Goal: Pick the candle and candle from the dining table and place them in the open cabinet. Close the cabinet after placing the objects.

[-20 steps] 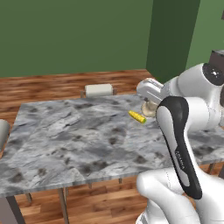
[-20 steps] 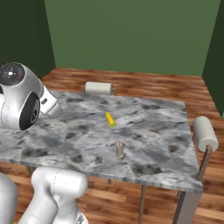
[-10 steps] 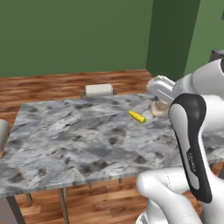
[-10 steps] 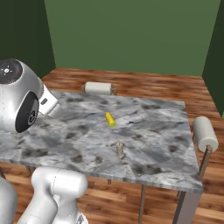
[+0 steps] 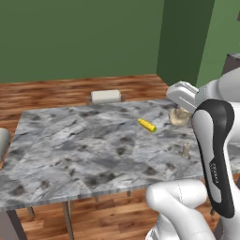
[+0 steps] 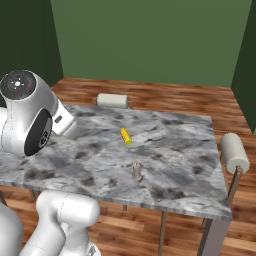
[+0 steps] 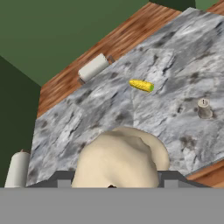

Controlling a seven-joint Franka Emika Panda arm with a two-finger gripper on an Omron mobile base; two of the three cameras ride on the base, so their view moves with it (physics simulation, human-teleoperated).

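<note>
The hand view looks closely over the cream candle (image 7: 119, 159), which swells large between the tool's (image 7: 113, 186) two sides; the tool is clamped on it, above the table (image 7: 105, 109). In the left base view that candle (image 5: 178, 117) sits small under the white hand, lifted off the stone. The right base view hides it behind the arm, but gives the grey candle (image 6: 137, 171) clearly, upright on the table beside the yellow corn cob (image 6: 125, 136). Counted: two candles, one corn cob, one table, and three chairs, one (image 6: 112, 100) at the far side, one (image 6: 234, 152) at each end.
</note>
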